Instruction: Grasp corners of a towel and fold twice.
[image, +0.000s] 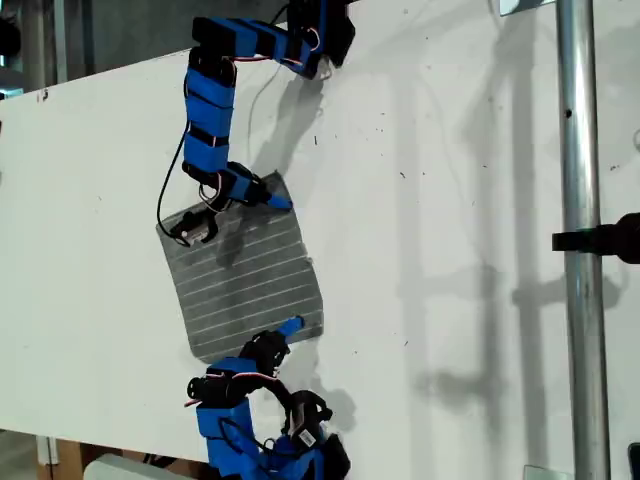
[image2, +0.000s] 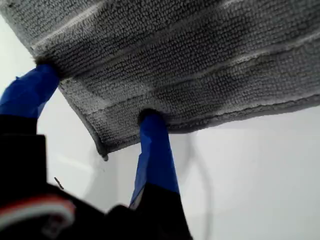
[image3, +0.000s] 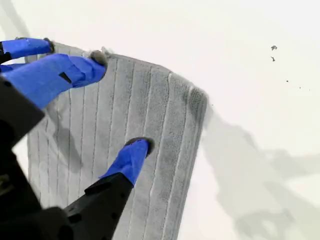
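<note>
- Towel (image: 245, 275) lay flat and unfolded on the table (image: 450, 200) between both arms, toward the exterior view's left.
- You had my first gripper (image2: 98, 94) astride a corner (image2: 102, 150), jaws wide, tips at the hem, holding nothing; likely lined up to pinch.
- You set my second gripper (image3: 119, 101) wide too, one tip resting on the cloth, probably readying a matching grasp.

Grey towel (image: 245, 275) with thin pale stripes; white table (image: 450, 250); blue-and-black arms.

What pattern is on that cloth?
The towel is grey with thin pale parallel stripes, clearest in the second wrist view.
</note>
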